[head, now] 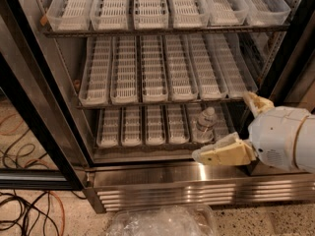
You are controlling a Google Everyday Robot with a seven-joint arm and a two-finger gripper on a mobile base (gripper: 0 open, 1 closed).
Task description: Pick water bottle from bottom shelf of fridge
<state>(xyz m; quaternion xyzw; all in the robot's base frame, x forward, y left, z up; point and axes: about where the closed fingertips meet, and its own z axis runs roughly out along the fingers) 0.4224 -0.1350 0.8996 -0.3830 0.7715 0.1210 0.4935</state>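
The fridge [162,181] stands open with three racks of white slotted trays. The bottom shelf [142,127] is the lowest, shortest rack. The water bottle [204,124], clear with a white cap, stands upright in a lane right of the shelf's middle. My gripper [227,128] comes in from the right on a white arm. One cream finger [224,153] lies low in front of the bottle, over the steel sill. The other finger [257,103] is up and to the bottle's right. The fingers are spread wide with nothing between them. The gripper is outside the shelf.
The fridge's black-edged door frame [34,107] runs diagonally on the left. Cables [29,210] lie on the floor at lower left. A clear plastic bag [162,221] lies on the floor below the louvred grille [197,193].
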